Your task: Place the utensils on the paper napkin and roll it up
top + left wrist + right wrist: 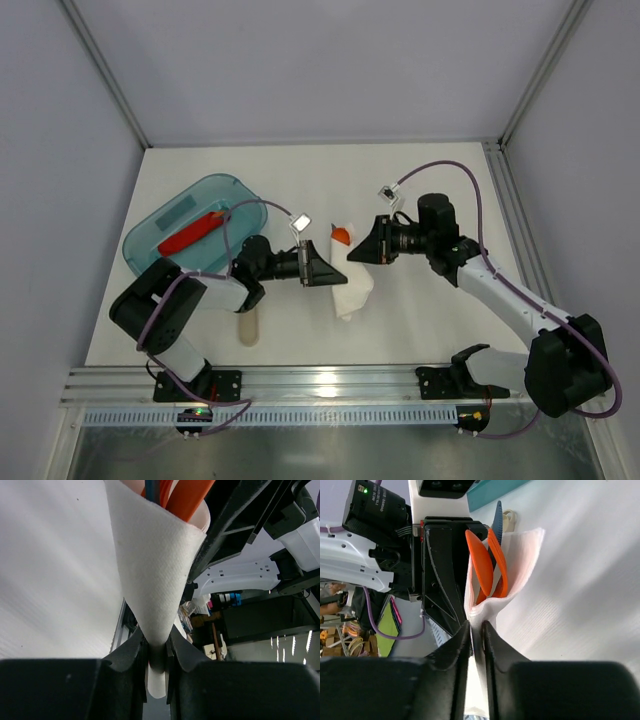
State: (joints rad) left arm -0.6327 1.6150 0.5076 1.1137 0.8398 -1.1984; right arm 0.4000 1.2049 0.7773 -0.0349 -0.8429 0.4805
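Left pincer [157, 647] and right pincer [476, 630] each pinch the napkin [155, 570] around the utensils [482, 565], likely so the roll cannot unwind.

napkin [352, 292]: white, thin, textured paper; folded into a loose cone around the utensils; one end open, other end squeezed narrow; middle of table [430, 190]
orange utensils [482, 565]: two, bright orange, side by side inside napkin, tips sticking out open end
blue utensil [498, 517]: dark, slim, between the orange ones, inside napkin
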